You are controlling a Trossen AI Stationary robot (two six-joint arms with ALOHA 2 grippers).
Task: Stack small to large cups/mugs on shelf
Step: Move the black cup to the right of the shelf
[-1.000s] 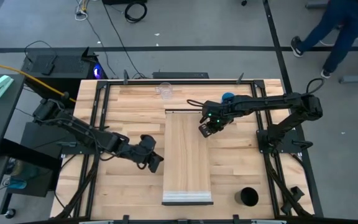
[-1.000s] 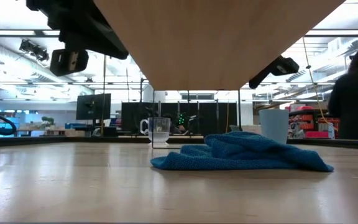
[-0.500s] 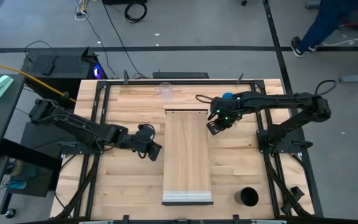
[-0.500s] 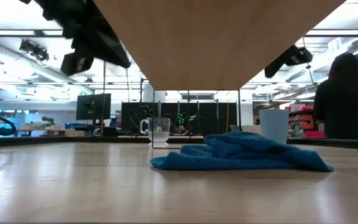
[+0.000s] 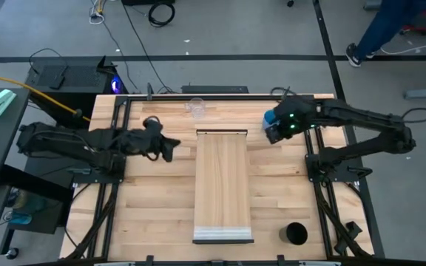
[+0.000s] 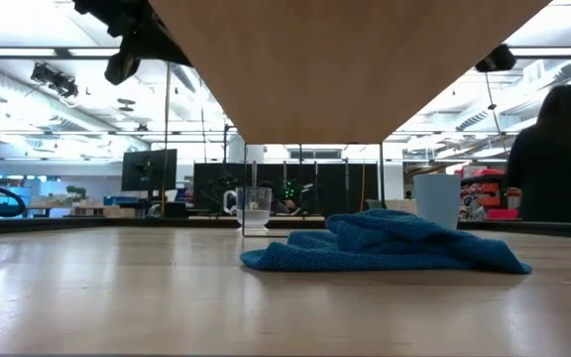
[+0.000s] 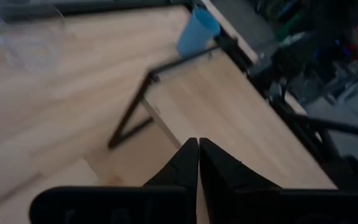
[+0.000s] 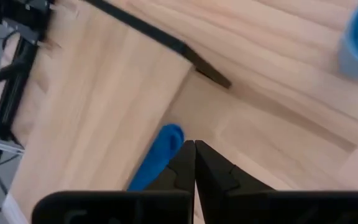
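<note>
Right gripper is clenched with nothing in it, sitting right by the blue cup at the far right of the surface, so my guess is it's lining up on that one. Left gripper is pinched closed and empty too, left of the shelf, parked out of the way. Clear cup sits just beyond the shelf's far end, black cup near right. Nothing's stacked yet. No readable labels or brands anywhere.
</note>
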